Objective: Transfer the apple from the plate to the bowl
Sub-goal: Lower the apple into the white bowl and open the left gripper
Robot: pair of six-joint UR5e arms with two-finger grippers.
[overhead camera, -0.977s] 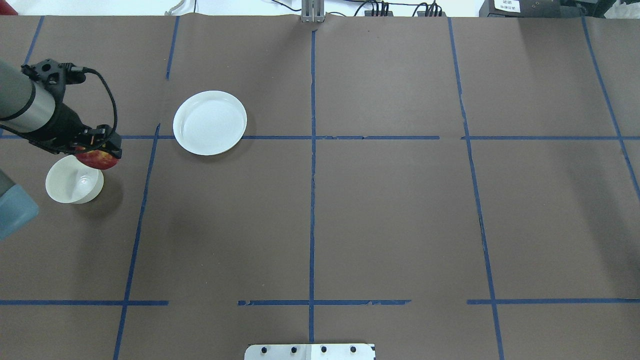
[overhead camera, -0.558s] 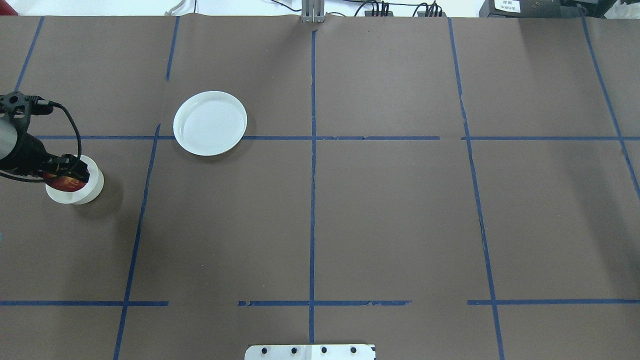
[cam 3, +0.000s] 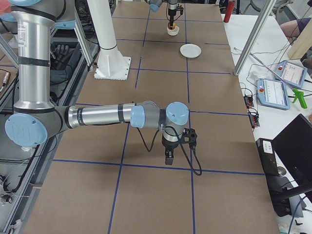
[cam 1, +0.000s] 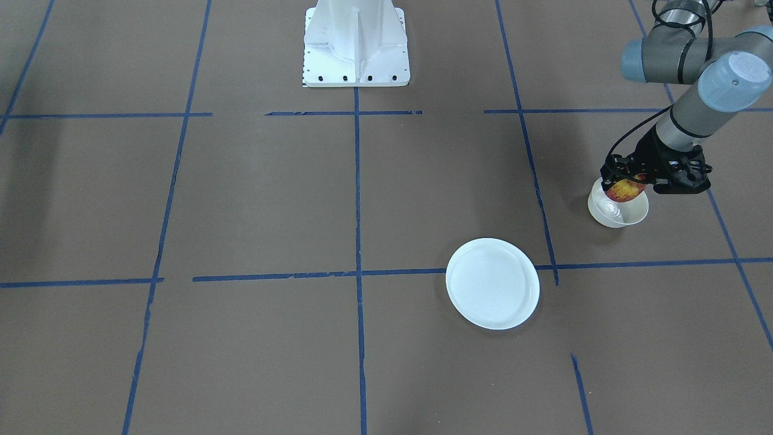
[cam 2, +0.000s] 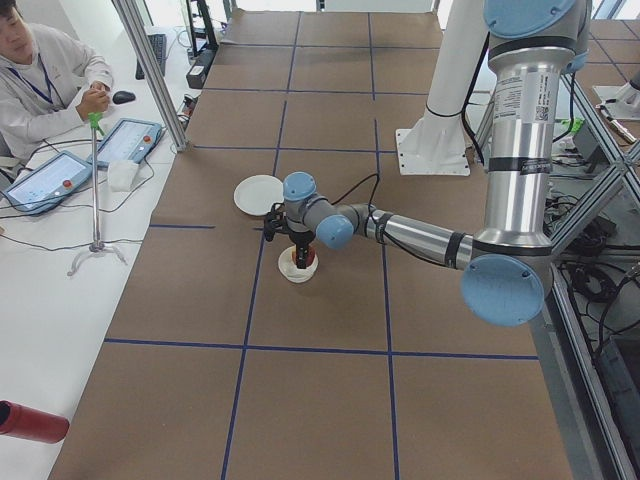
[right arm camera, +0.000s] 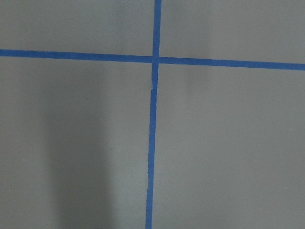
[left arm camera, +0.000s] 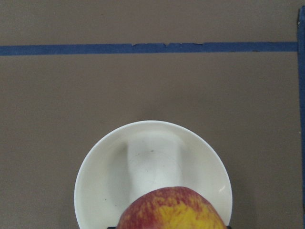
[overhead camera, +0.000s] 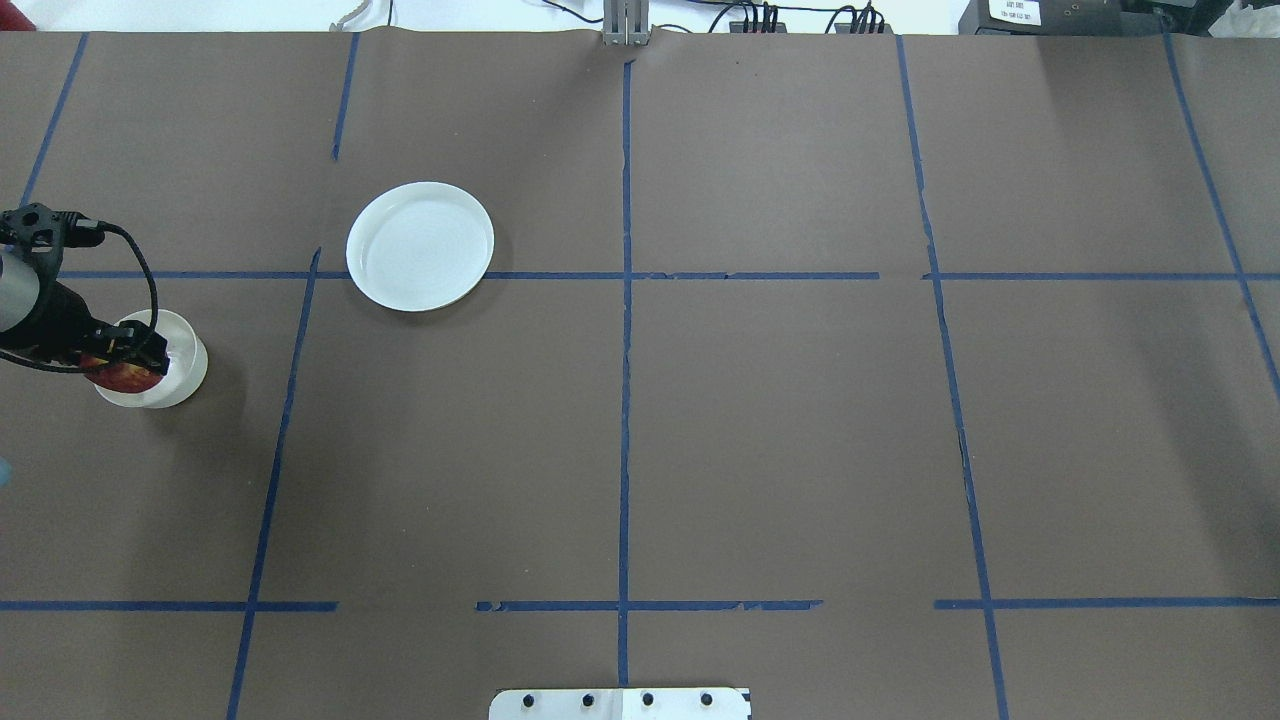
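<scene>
The red-and-yellow apple is held in my left gripper, which is shut on it just above the small off-white bowl at the table's left side. In the front view the apple hangs at the rim of the bowl, under the left gripper. The left wrist view shows the apple over the bowl's near side. The white plate lies empty further in; it also shows in the front view. My right gripper points down over bare table; I cannot tell whether it is open.
Brown paper with blue tape lines covers the table. The robot's white base stands at the table's edge. An operator sits at a side desk with tablets. A red bottle lies off the table.
My left gripper has carried the apple from beside the bowl's far rim to over the bowl and lowered it. The plate and bowl have not moved.
</scene>
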